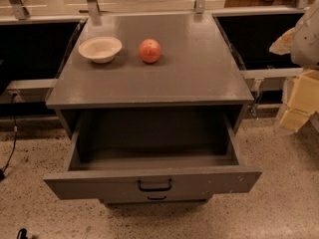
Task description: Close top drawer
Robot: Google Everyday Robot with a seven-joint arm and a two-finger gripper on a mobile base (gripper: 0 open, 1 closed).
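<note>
Nearest the camera, the top drawer (214,180) stands pulled well out of the grey cabinet, its long flat front hanging over the speckled floor and its deep box open to view. A small dark loop handle (155,184) sits at the centre of that front. Just under it a second handle (156,198) peeps out from a lower drawer, which is otherwise hidden beneath the open one.

The drawer looks like stiff painted wood, fairly heavy but rigid, so it should slide rather than flex. A flat push on the front near the handle seems the best place. Pressing near one end could skew it on its runners.

To the right, level with the cabinet's front, the pincer (298,108) hangs pale and yellowish, well apart from the drawer and cut off by the frame edge. Whether it is apart or together I cannot tell.

Farther back, the tabletop (189,68) carries a shallow pale bowl (100,49) and a reddish round fruit (150,51) near it, not touching. Beyond lie metal posts (91,4) and dark recesses whose contents cannot be made out.
</note>
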